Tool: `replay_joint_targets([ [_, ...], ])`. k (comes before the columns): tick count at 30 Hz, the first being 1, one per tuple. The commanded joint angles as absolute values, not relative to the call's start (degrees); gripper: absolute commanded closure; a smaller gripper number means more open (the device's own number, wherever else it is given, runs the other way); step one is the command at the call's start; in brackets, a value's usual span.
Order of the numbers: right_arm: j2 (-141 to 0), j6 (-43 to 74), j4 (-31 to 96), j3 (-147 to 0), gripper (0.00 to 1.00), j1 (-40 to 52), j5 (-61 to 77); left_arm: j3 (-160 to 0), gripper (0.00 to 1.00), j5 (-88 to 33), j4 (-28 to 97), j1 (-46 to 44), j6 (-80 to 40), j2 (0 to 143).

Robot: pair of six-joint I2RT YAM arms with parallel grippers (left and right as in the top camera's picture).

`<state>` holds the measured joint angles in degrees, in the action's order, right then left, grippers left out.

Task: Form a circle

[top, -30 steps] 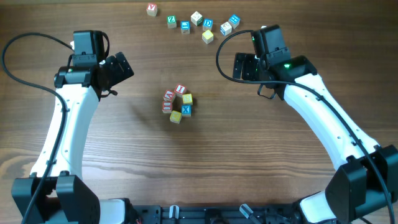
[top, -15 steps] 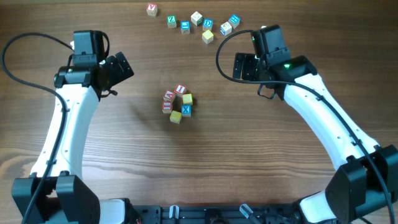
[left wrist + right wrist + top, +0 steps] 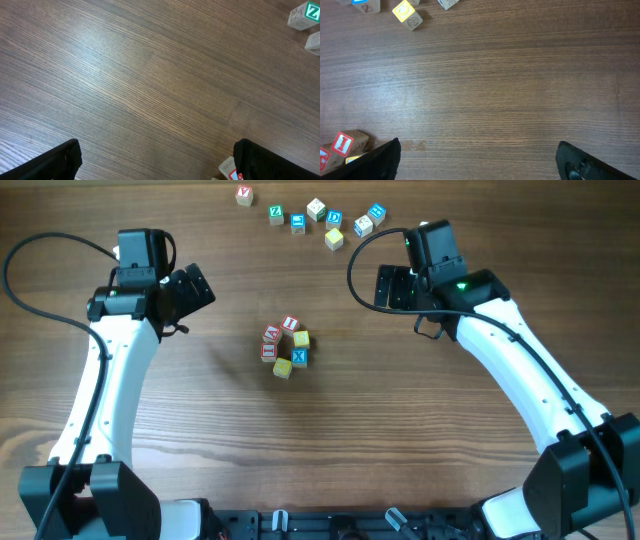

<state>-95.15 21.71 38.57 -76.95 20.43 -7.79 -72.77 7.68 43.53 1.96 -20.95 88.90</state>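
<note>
- The circle (image 3: 286, 347) lay near the middle of the wooden table (image 3: 420, 440), between the two arms and well apart from both. It was a rough ring of six small letter cubes packed close together.
- In that ring, a red "I" cube (image 3: 290, 323) sat at the far side, with two more red-lettered cubes down its left flank. A yellow cube (image 3: 283, 367) was at the near side, a blue "X" cube (image 3: 299, 357) was just beside it, and another yellow cube (image 3: 301, 339) was on the right.
- The left gripper (image 3: 190, 288) hung over bare table to the left of the ring and beyond it. Its jaws stood wide apart with nothing between them. In the left wrist view wood grain showed between the two dark fingertips (image 3: 65, 160), with a red-lettered cube beside the right one.
- The right gripper (image 3: 392, 287) hung to the right of the ring and beyond it. Its jaws were likewise spread wide and held nothing. The right wrist view showed bare wood between its fingertips (image 3: 382, 160), with the red "I" cube at the lower left edge.
- The loose cubes (image 3: 316, 209) lay scattered along the far edge of the table, well apart from the ring. Among them were a red-lettered cube (image 3: 244, 195), a green "Z" cube (image 3: 276, 213) and a yellow-faced cube (image 3: 334, 238).
- The nearest loose cubes lay just beyond the right gripper, not touching it.
</note>
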Motion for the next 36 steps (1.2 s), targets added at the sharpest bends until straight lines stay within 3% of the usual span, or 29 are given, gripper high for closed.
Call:
replay_joint_targets([
  [1, -95.64, 21.02, 38.41, -76.42, 0.0, 20.38, -8.56, -73.32, 0.0, 8.47, 43.55, 2.11, -21.47, 88.29],
  [20, -95.09, 21.02, 38.35, -76.42, 0.0, 20.38, -8.56, -73.32, 0.0, 8.45, 43.53, 2.11, -21.47, 88.29],
  [27, -81.17, 20.73, 38.54, -76.42, 0.0, 20.25, -9.52, -73.32, 0.0, 8.45, 43.55, 2.11, -21.5, 88.29],
  [36, -65.1, 8.05, 38.85, -76.14, 0.0, 15.35, -7.16, -73.32, 0.0, 8.47, 43.55, 2.11, -21.47, 88.29],
])
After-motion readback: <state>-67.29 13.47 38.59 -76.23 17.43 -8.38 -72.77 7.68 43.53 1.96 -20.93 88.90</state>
